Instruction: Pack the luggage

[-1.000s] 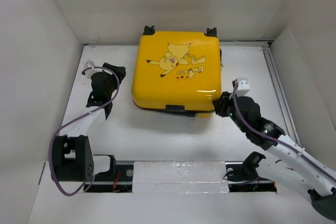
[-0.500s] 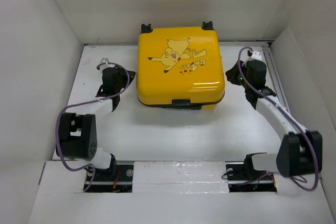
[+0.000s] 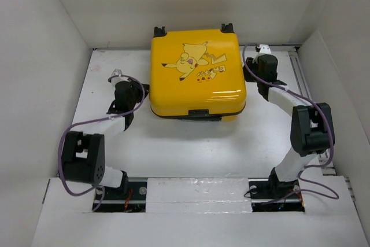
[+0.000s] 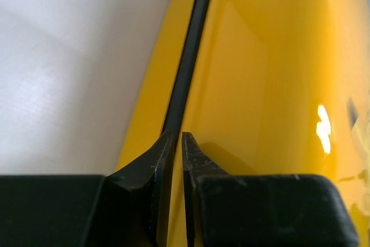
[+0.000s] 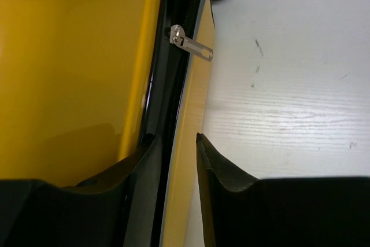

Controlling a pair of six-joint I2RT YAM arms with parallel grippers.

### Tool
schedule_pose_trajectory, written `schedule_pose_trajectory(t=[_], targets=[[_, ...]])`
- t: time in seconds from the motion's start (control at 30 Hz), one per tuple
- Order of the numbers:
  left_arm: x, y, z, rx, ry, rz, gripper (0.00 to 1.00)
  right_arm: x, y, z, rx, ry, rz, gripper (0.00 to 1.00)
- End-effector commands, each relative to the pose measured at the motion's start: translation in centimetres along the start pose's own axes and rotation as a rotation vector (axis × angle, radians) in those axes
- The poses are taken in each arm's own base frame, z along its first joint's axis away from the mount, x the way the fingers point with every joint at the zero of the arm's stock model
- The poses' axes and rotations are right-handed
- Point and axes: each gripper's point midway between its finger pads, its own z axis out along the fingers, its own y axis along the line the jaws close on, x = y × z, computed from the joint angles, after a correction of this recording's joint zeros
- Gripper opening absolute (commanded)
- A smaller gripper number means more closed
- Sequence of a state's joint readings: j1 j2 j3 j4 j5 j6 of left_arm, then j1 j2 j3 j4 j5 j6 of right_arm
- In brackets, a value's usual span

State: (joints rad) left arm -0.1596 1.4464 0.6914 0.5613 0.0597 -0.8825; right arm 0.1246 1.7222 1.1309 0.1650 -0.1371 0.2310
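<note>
Luggage (image 3: 173, 93) shows Pikachu print (image 3: 189, 62); its lettering (image 3: 211, 73) unreadable.

The luggage (image 3: 196, 79) has a glossy, smooth, hard yellow plastic shell. Its zipper pull (image 5: 192, 45) is shiny metal. The table (image 5: 289, 114) is matt white with a wood grain.

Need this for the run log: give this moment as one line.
luggage: closed, lying flat | left fingers: shut at left-side zipper band | right fingers: open at right-side zipper band, zipper pull ahead

Robot lab booth, white walls (image 3: 58, 21), white table (image 3: 191, 143)
</note>
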Motion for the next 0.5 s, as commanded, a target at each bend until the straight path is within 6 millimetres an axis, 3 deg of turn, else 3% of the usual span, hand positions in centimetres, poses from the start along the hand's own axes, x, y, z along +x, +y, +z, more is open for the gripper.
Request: schedule_pose_trajectory(t=[0.0, 0.07, 0.1, 0.2, 0.4, 0.43, 0.47], targets=[[4.8, -4.0, -4.4, 0.182, 0.129, 0.033, 0.08, 9.9, 15.9, -3.3, -0.501, 0.242, -0.091, 0.38], [4.8, -4.1, -5.9, 0.204, 0.112, 0.035, 0.08, 10.9, 17.8, -4.8, -0.549, 0.245, -0.135, 0.38], [5.5, -4.9, -7.7, 0.249, 0.12, 0.033, 0.08, 12.4, 18.8, -5.8, -0.575, 0.274, -0.149, 0.38], [6.7, -5.3, -9.5, 0.254, 0.124, 0.046, 0.09, 12.8, 20.5, -8.0, -0.647, 0.276, -0.174, 0.38], [9.2, -10.2, -12.4, 0.379, 0.184, 0.064, 0.09, 10.4, 22.1, -10.9, -0.738, 0.226, -0.231, 0.37], [8.5, -11.6, -12.6, 0.396, 0.152, 0.058, 0.09, 10.3, 22.4, -11.4, -0.767, 0.219, -0.245, 0.37], [9.1, -13.0, -13.3, 0.43, 0.159, 0.074, 0.11, 10.1, 22.5, -11.4, -0.767, 0.222, -0.245, 0.37]])
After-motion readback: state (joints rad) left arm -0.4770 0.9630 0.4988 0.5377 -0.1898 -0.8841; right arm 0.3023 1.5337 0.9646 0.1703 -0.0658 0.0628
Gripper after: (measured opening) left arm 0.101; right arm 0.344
